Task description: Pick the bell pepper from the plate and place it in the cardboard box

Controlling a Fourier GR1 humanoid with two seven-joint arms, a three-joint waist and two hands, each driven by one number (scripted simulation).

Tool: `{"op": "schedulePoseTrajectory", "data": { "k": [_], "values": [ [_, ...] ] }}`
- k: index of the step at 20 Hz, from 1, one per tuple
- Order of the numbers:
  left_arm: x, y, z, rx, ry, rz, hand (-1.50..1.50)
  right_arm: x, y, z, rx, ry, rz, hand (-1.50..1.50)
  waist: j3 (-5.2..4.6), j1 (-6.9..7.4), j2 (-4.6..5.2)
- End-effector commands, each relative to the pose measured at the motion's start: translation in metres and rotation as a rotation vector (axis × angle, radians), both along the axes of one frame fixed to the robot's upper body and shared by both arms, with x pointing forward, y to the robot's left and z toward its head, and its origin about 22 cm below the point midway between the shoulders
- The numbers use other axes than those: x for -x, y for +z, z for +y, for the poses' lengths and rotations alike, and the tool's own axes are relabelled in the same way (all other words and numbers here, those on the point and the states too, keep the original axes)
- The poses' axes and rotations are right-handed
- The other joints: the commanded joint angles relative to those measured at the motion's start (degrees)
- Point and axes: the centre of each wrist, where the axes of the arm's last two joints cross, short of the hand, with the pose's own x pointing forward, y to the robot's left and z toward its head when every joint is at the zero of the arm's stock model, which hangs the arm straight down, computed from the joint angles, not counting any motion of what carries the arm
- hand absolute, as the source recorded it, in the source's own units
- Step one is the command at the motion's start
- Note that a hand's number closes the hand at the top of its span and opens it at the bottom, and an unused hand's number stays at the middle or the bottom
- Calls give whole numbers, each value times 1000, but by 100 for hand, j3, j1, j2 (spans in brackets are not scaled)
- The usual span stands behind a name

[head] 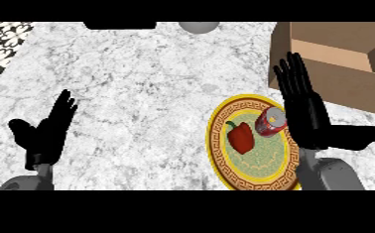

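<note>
Bell pepper (240, 137) is lying on the plate (256, 163), with a red can (271, 120) just beside it. Right hand (307, 112) hovers flat open past the can, left hand (45, 132) rests open far left. Reaching in could easily knock that can over.

A red bell pepper (241, 138) lies on the yellow-rimmed plate (214, 143) on the marble desk (139, 88), just beside a red can (270, 122) standing upright. The right hand (304, 113), fingers straight, is positioned over the plate's right edge, near the open cardboard box (330, 53). The left hand (47, 130) rests open at lower left.
</note>
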Motion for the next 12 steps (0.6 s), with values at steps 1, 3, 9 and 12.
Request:
{"op": "schedulePoseTrajectory", "data": {
  "k": [1, 3, 9, 12],
  "values": [
    [-12, 21, -1, -57, -75, -95, 0, -6, 35, -13, 53, 35, -87, -150, -35, -1, 129],
    [-20, 49, -16, -177, -220, -199, 0, -10, 76, -30, 204, 79, -203, -150, -33, -67, 55],
    [-38, 77, -36, -293, -450, -335, 0, -12, 132, -95, 738, 148, -262, -150, -38, -217, 107],
    [-46, 94, -32, -288, -505, -346, 0, -13, 123, -104, 802, 210, -343, -150, -31, -48, 142]
  ]
}}
